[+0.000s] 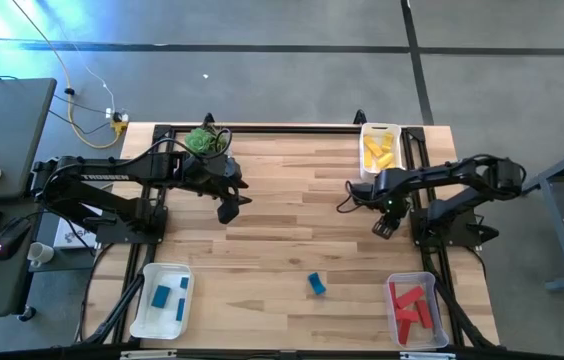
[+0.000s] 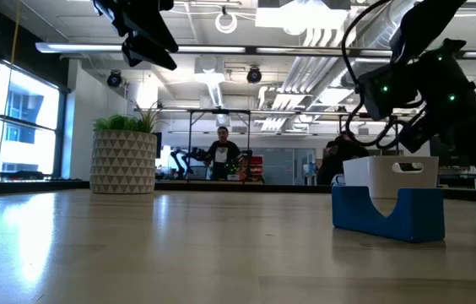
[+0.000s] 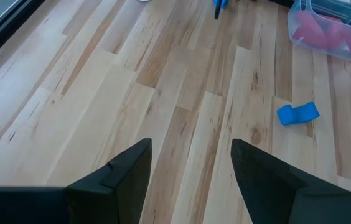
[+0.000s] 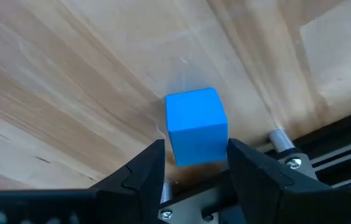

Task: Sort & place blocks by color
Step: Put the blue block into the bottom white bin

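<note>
A blue cube (image 4: 195,121) sits between the fingers of my right gripper (image 4: 195,152), which hangs low near the table's right rail (image 1: 385,225) and is not yet shut on it. A blue arched block (image 1: 316,284) lies alone on the wood near the front edge; it also shows in the left wrist view (image 3: 297,114) and, close up, in the low view (image 2: 387,211). My left gripper (image 1: 227,210) hovers open over the left middle of the table (image 3: 191,149) and touches nothing. Other blue, red and yellow blocks lie in three trays. My right gripper has the blue cube between its two open fingers, one by each opposite side face, low on the cube (image 4: 172,155). The fingers come from above, slanting down. A shadow lies just under the cube; it rests on the wood.
A white tray with blue blocks (image 1: 162,298) stands at the near left corner. A clear tray with red blocks (image 1: 414,308) stands at the near right, and a tray with yellow blocks (image 1: 380,150) at the far right. The potted plant (image 1: 205,140) is by the far edge. Black rails (image 4: 300,163) frame the table.
</note>
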